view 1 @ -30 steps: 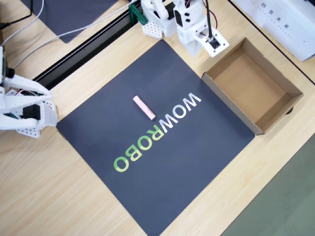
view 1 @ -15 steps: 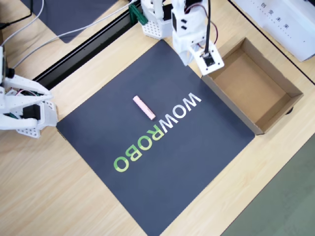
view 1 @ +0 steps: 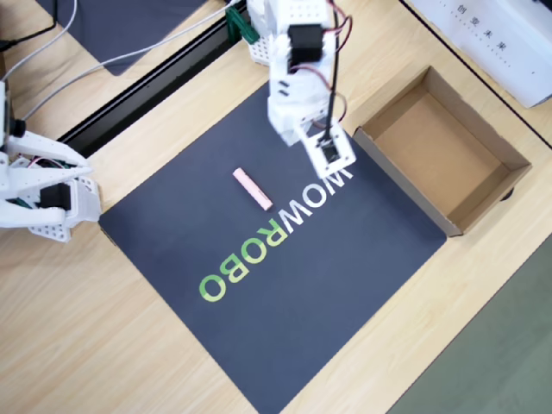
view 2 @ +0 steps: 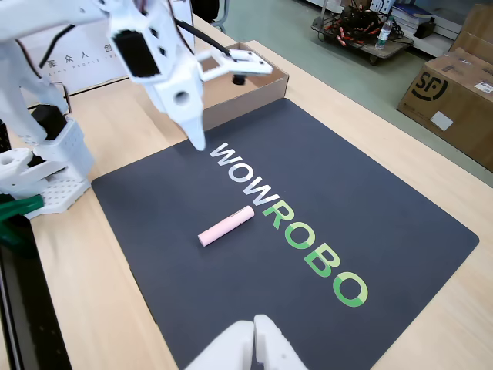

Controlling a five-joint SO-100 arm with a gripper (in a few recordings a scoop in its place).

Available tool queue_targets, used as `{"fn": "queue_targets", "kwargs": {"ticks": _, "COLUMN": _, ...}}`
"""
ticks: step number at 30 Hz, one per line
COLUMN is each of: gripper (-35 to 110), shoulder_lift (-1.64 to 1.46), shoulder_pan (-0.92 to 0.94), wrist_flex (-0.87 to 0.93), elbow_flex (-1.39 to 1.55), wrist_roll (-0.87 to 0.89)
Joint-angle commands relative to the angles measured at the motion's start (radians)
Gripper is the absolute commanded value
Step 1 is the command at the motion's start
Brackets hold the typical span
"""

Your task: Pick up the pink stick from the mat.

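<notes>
The pink stick (view 1: pixel 253 189) (view 2: pixel 226 225) lies flat on the dark mat (view 1: pixel 345 285) (view 2: pixel 400 208), just beside the "WOWROBO" lettering. It is free, with nothing touching it. My gripper (view 1: pixel 326 153) (view 2: pixel 221 102) hangs above the mat near the "W" end of the lettering, to the right of the stick in the overhead view and apart from it. In the fixed view its jaws are shut and point down at the mat. Nothing is held between them.
An open brown cardboard box (view 1: pixel 444 151) (view 2: pixel 266 77) stands against the mat's edge close to the gripper. The arm's white base (view 1: pixel 276 34) (view 2: pixel 42 177) sits at the mat's far corner. A plain dark mat (view 1: pixel 129 26), cables and a black rail (view 1: pixel 147 86) lie beyond.
The arm has swung from over the box's corner onto the mat, down and left in the overhead view, nearer the stick. The stick has not moved.
</notes>
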State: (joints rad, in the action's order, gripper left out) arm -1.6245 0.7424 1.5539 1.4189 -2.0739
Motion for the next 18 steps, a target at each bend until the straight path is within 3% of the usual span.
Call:
{"fn": "queue_targets", "kwargs": {"ticks": 1, "gripper": 0, "shoulder_lift": 0.060, "shoulder_pan": 0.060, "wrist_flex": 0.000, "elbow_flex": -0.091, "wrist_roll": -0.058}}
{"fn": "queue_targets", "kwargs": {"ticks": 9, "gripper": 0, "shoulder_lift": 0.284, "shoulder_pan": 0.132, "wrist_flex": -0.133, "elbow_flex": -0.195, "wrist_roll": -0.126}}
{"fn": "queue_targets", "kwargs": {"ticks": 16, "gripper": 0, "shoulder_lift": 0.437, "shoulder_pan": 0.190, "wrist_flex": -0.137, "elbow_flex": -0.319, "wrist_roll": -0.166}}
{"fn": "queue_targets", "kwargs": {"ticks": 18, "gripper": 11, "shoulder_lift": 0.454, "shoulder_pan": 0.201, "wrist_flex": -0.137, "elbow_flex": -0.333, "wrist_roll": -0.169}}
